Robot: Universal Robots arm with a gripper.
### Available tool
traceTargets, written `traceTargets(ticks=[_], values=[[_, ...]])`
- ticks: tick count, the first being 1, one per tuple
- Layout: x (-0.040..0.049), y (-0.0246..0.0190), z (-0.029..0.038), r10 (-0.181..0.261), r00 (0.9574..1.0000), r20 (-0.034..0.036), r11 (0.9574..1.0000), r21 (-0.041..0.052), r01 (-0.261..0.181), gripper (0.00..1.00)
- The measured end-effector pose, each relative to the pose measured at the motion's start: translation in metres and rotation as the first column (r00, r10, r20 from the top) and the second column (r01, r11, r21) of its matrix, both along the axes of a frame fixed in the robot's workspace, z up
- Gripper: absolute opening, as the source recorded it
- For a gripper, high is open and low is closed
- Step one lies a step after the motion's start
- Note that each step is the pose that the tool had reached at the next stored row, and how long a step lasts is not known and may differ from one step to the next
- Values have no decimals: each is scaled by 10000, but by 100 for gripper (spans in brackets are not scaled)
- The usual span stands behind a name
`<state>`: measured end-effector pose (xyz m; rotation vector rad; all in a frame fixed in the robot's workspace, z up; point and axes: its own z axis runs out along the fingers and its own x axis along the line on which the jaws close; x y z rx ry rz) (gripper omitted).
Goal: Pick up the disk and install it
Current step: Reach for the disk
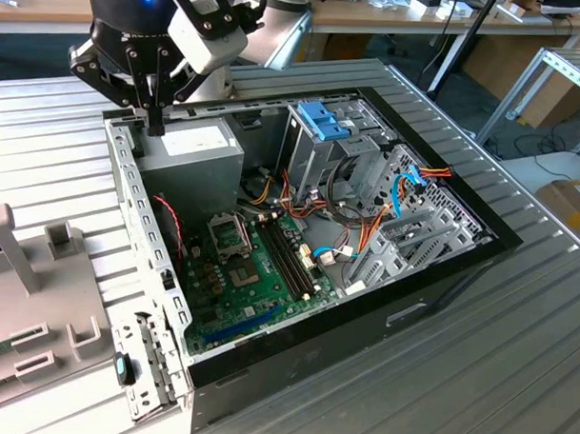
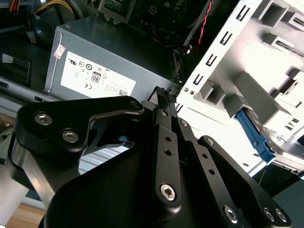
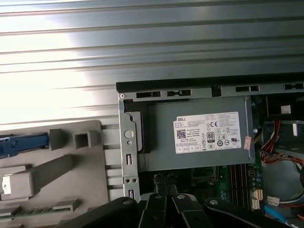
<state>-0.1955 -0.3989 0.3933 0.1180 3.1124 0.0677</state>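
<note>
1. Nearest: ribbed silver metal table (image 1: 456, 375), carrying everything listed here.
2. Near, at the exterior view's left: pale grey moulded plastic fixture (image 1: 39, 303) with slots and posts, sitting just beside the case's perforated side wall.
3. The disk (image 3: 21, 144), a flat grey metal hard drive framed by light-blue plastic rails, is lying in that fixture, outside the case. In the first wrist view I am making out mainly one blue rail, and I cannot tell how the rest of it is sitting.
4. Middle: black open desktop computer case (image 1: 362, 324), lying on its side and showing a green motherboard (image 1: 240, 282).
5. Farther, in the case's far left corner: grey metal power-supply box (image 1: 192, 156) with a white label.
6. Black two-finger gripper (image 1: 156, 125), hovering over that box's corner near the side wall. Its fingers are pressing together and pinching nothing.
7. Farthest, towards the exterior view's right: silver metal drive cage (image 1: 316, 166), topped by a small blue plastic latch (image 1: 324, 121).

Progress: I am judging the task as not begun. The disk is resting apart from the gripper and the cage, so both pickup and installation are remaining.
</note>
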Motion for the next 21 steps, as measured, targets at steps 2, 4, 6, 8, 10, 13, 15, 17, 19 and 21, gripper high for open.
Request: traceTargets(ticks=[2, 4, 6, 8, 10, 13, 15, 17, 19, 21], values=[[-15, 0, 0, 0, 10000, 0, 10000, 0, 0, 11], [-28, 0, 0, 0, 10000, -1, 10000, 0, 0, 11], [-40, 0, 0, 0, 10000, -1, 10000, -1, 0, 11], [-64, 0, 1, 0, 10000, -1, 10000, -1, 0, 11], [-85, 0, 0, 0, 10000, -1, 10000, -1, 0, 11], [-107, 0, 0, 0, 10000, 0, 10000, 0, 0, 11], [-119, 0, 0, -1, 10000, 0, 10000, -1, 1, 11], [-135, 0, 1, 0, 10000, -1, 10000, -1, 0, 11], [-164, 0, 0, 0, 10000, 0, 10000, 0, 0, 11], [-191, 0, 0, 0, 10000, 0, 10000, -1, 0, 11]])
